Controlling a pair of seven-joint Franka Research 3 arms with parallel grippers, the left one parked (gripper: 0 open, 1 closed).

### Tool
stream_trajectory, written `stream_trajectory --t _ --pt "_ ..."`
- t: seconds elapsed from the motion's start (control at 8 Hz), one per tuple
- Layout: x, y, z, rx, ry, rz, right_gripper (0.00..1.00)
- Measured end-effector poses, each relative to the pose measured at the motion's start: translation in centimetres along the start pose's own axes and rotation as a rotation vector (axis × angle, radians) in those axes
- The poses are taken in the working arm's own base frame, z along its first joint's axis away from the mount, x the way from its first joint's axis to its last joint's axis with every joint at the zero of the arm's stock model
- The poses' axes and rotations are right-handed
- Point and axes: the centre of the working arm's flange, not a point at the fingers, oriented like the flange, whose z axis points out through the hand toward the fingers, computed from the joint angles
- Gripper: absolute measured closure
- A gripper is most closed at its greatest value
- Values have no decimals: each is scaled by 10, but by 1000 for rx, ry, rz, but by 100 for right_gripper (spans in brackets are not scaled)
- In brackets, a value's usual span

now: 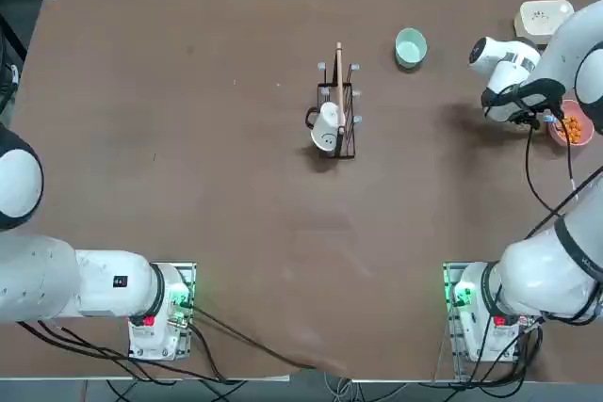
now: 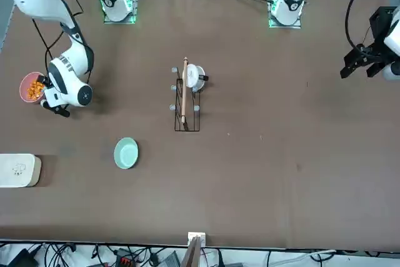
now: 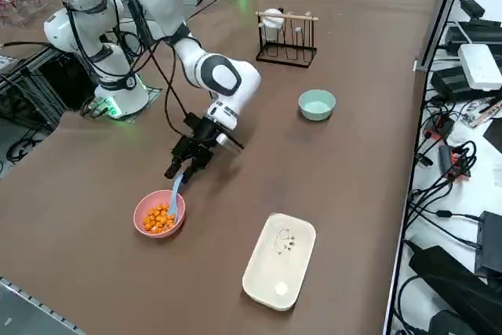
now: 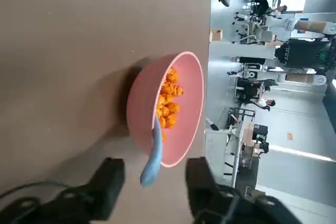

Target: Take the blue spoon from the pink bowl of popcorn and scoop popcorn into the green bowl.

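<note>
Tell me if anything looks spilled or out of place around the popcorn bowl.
Nothing stands out. The popcorn is all inside the pink bowl, with none on the table. The blue spoon leans on the rim, its handle sticking out between the open fingers of the right pincer.

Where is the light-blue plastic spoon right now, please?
In the right side view, the light-blue plastic spoon leans in the small pink bowl of popcorn, its handle just below the right pincer.

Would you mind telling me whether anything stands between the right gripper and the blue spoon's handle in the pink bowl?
Nothing visible does. The blue spoon leans out over the rim of the pink bowl, its handle end lying in the gap between the jaws of the right gripper, which stand apart on either side of it and have not yet closed on it.
</note>
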Motion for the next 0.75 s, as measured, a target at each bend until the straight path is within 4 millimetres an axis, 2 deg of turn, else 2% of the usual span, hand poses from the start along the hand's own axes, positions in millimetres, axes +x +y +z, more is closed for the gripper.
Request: stream_trajectory --t 0.12,0.25,0.38,0.5,0.62,0.75 --pt "0 -1 1 -8 4 0 51" --pt "1 0 1 -16 12 -3 55" --pt "2 1 1 -21 18 -3 78" --pt "3 2 1 -27 20 0 81" --pt "5 5 1 -42 22 6 89" --pt "7 7 0 -48 22 12 89"
